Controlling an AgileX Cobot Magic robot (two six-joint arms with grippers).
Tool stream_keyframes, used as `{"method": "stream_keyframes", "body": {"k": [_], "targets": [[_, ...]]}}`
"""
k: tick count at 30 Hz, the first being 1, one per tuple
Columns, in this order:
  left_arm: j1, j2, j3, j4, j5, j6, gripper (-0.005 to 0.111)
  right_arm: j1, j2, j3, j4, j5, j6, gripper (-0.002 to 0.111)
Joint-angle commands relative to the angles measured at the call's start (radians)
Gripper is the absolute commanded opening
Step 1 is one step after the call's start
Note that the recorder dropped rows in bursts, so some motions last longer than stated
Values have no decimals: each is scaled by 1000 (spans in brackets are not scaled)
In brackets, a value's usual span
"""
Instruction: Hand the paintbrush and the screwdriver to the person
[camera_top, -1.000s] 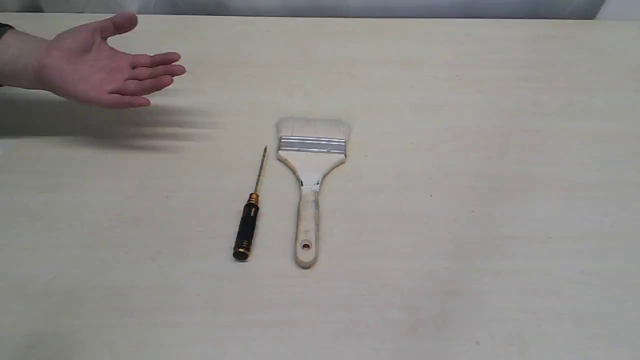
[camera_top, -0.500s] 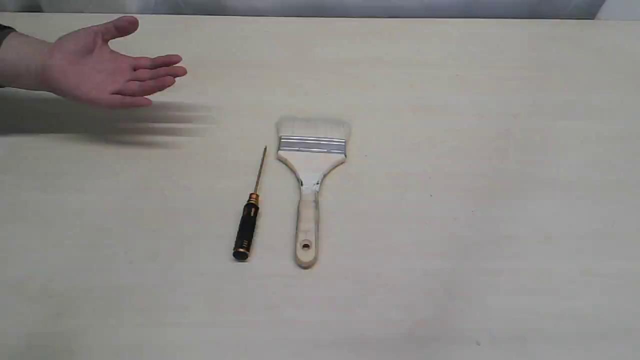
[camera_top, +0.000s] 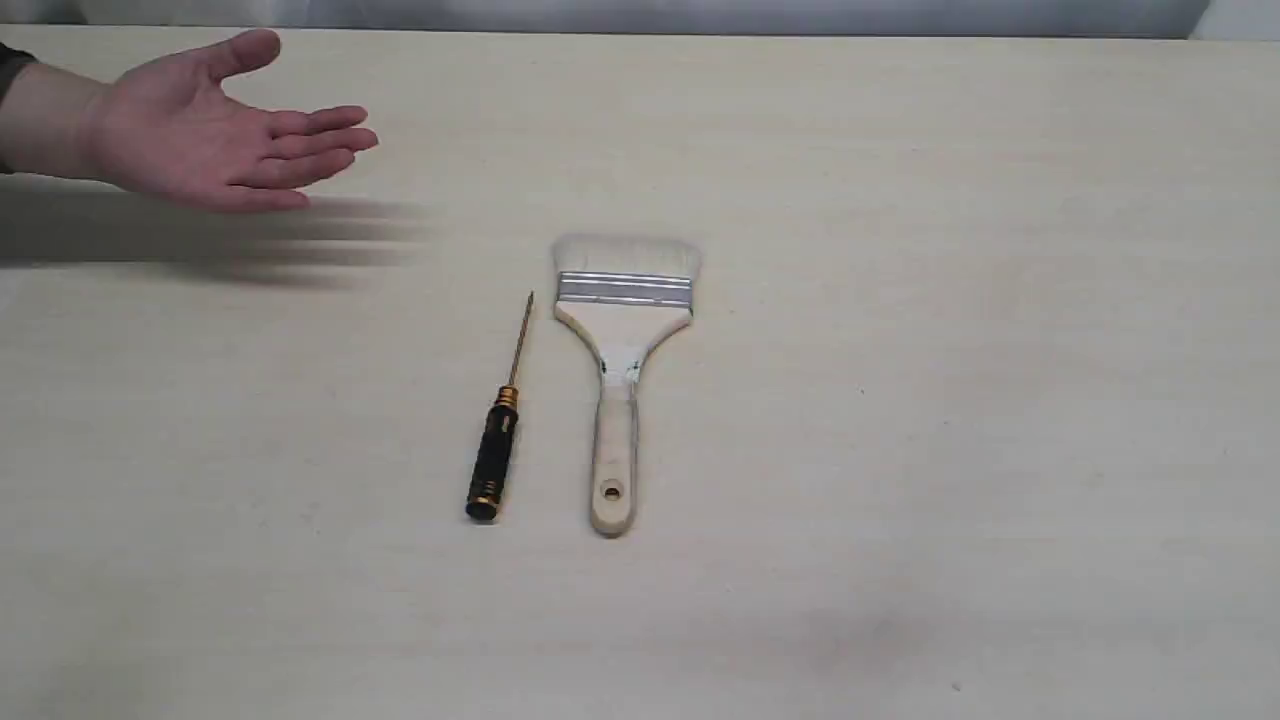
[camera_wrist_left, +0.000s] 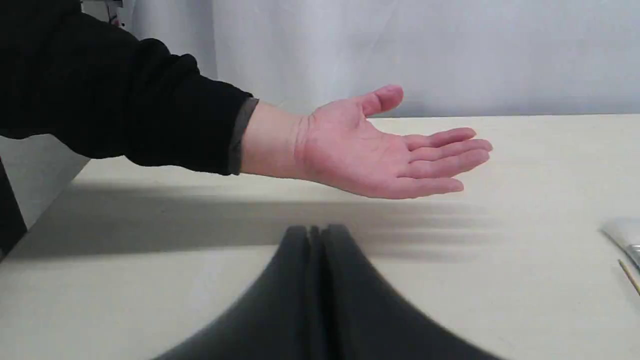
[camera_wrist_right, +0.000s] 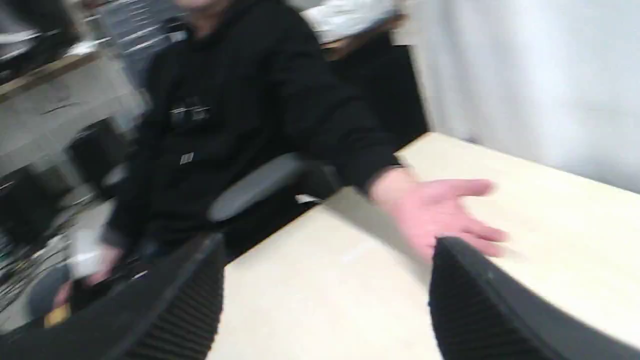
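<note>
The paintbrush (camera_top: 622, 360) lies flat mid-table, pale bristles toward the far edge, wooden handle with its hole toward the near edge. Just left of it lies the screwdriver (camera_top: 497, 440), black handle near, thin brass shaft pointing away. The person holds an open palm-up hand (camera_top: 210, 130) over the far left of the table; it also shows as the person's hand (camera_wrist_left: 385, 150) and the same hand (camera_wrist_right: 440, 215). My left gripper (camera_wrist_left: 315, 232) is shut with nothing in it, short of the hand. My right gripper (camera_wrist_right: 325, 245) is open and empty. Neither gripper appears in the exterior view.
The pale wooden table (camera_top: 950, 400) fills the exterior view, with a grey-white curtain (camera_wrist_left: 400, 50) behind its far edge. The person in black (camera_wrist_right: 240, 100) sits at the table's left end, with a chair and cluttered desks behind. A brush corner (camera_wrist_left: 622, 232) and the shaft tip (camera_wrist_left: 629, 275) show.
The person's hand has shifted very slightly; the brush and screwdriver have not moved.
</note>
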Motion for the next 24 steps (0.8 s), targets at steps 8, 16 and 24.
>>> {"method": "stream_keyframes", "body": {"k": [8, 16, 24], "targets": [[-8, -2, 2, -4, -5, -2, 0, 345, 94, -2, -21, 414, -43, 58], [-8, -2, 2, 0, -8, -2, 0, 682, 343, -2, -21, 918, -132, 58], [-8, -2, 2, 0, -8, -2, 0, 685, 466, -7, -21, 1103, -155, 58]]}}
